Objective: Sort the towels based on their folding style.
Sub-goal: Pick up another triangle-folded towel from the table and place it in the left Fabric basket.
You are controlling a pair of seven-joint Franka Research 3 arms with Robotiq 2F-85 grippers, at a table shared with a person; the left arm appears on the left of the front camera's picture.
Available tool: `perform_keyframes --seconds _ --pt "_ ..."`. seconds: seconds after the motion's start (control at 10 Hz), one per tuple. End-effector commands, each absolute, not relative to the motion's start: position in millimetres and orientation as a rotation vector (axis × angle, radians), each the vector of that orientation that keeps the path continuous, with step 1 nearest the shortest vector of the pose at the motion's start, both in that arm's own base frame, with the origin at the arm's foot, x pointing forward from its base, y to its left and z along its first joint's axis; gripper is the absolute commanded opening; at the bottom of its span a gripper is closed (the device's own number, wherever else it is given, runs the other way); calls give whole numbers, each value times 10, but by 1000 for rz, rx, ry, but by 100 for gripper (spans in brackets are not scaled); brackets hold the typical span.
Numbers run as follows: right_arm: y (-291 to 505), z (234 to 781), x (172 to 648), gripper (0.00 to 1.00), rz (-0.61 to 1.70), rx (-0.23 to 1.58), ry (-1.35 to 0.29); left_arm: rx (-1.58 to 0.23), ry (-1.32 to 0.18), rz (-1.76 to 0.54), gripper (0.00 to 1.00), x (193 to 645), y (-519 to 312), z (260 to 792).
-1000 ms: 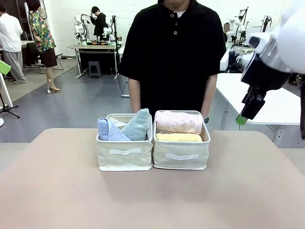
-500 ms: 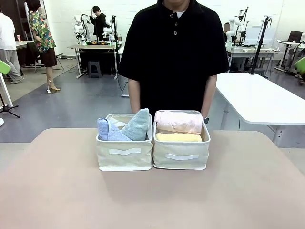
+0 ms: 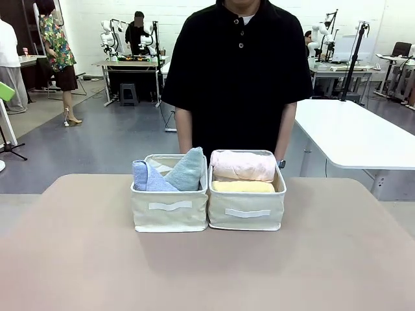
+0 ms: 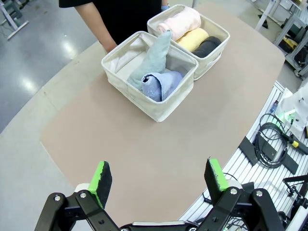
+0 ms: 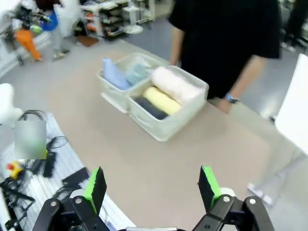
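Two cream fabric baskets [image 3: 170, 217] on your table [image 3: 207, 272] hold soft, light terry towels, cones [image 4: 156, 72] left, rolls [image 3: 243, 166] right; take each around its middle; left pincer [image 4: 159, 176] and right pincer [image 5: 152, 188] gape empty.

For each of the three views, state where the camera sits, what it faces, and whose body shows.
Front: above the table, facing two baskets and the person.
Left wrist: high over the table, above the open left hand, facing the baskets.
Right wrist: high over the opposite side, above the open right hand, facing the baskets and person.
Shared: pink towel, yellow towel.
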State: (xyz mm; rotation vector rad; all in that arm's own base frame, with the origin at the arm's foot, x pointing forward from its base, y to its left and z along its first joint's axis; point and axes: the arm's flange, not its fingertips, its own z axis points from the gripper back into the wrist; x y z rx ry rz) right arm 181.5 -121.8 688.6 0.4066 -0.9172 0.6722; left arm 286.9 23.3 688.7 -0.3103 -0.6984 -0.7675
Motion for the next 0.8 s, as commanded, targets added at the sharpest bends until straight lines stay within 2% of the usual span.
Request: perform_keyframes --seconds 0.0,0.2,0.3,0.7 --pt "-1023 6866 1804 100 611 216 -895 -312 -704 -772 100 2877 228 6884" --pt "-824 6911 1919 100 695 184 -834 -312 -704 -772 100 2877 228 6884" --pt "-1106 6911 1775 100 637 244 -903 -312 -704 -772 100 2877 228 6884" --pt "-1106 6911 1775 100 637 244 -903 -312 -704 -772 100 2877 228 6884"
